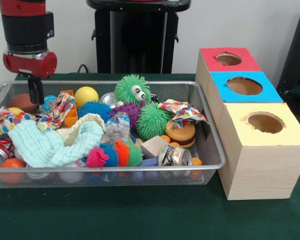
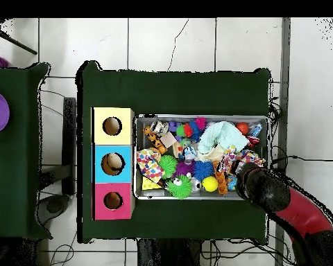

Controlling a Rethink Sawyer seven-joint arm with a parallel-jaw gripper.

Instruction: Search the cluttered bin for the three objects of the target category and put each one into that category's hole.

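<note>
Wire basket (image 1: pixel 210 125) packed with toys, cloths and cans at centre frame on a dark green table (image 1: pixel 140 215). No legible writing on any can or box. Red (image 1: pixel 229 59), blue (image 1: pixel 244 86) and yellow (image 1: pixel 265 123) boxes lined up at right. Gripper (image 1: pixel 36 92) at upper left over the basket's corner, fingers closed. White wall behind; tiled floor overhead.

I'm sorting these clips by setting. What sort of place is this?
Probably a robotics lab, staged for a sorting test: a red robot arm over a green-covered table, a wire bin of mixed toys, three boxes with coloured holed lids, and cables on a tiled floor.
</note>
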